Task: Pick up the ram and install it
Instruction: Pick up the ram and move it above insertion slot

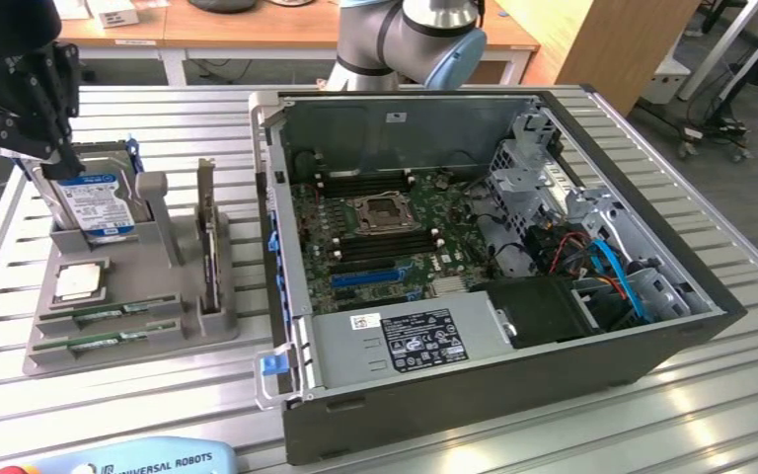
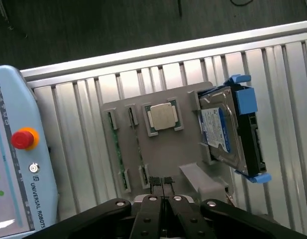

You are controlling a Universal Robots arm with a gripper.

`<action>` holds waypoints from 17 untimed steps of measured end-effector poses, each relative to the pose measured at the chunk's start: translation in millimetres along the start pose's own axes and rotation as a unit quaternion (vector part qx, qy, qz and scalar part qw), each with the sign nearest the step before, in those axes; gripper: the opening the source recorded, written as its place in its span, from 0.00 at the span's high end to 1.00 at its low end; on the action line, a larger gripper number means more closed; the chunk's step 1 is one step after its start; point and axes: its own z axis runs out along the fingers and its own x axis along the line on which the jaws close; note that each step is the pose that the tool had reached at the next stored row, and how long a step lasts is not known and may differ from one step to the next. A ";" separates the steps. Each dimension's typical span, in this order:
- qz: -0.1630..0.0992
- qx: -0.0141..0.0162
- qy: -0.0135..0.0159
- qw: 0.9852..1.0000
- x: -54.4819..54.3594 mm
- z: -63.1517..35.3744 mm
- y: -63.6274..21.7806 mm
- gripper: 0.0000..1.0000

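Observation:
Two ram sticks [image 1: 106, 314] [image 1: 103, 342] lie on edge, side by side, in the slots of a grey holder [image 1: 129, 351] at the exterior view's left. In the wrist view they show as thin green strips [image 2: 117, 149] [image 2: 137, 145] in the holder [image 2: 185, 99]. My gripper [image 1: 37, 138] hangs well above the holder, over its middle. Its fingers [image 2: 161, 183] are pressed together with nothing between them. The open computer case [image 1: 485, 395] lies beside the holder. Its motherboard has black memory slots [image 1: 376, 244] either side of the CPU socket [image 1: 382, 212].
The holder also carries a square silver CPU [image 2: 162, 117] and an upright blue-labelled hard drive [image 2: 225, 129]. A pale blue teach pendant [image 2: 14, 164] lies near the table's front edge. The table [image 1: 721, 415] is slatted metal. The arm's base [image 1: 406, 39] stands behind the case.

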 end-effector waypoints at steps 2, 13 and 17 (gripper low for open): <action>-0.019 0.000 0.001 1.000 0.0 0.2 0.0 0.90; -0.070 -0.002 0.003 0.998 0.0 0.8 0.0 0.90; -0.072 -0.002 0.003 0.997 0.0 0.8 0.0 0.90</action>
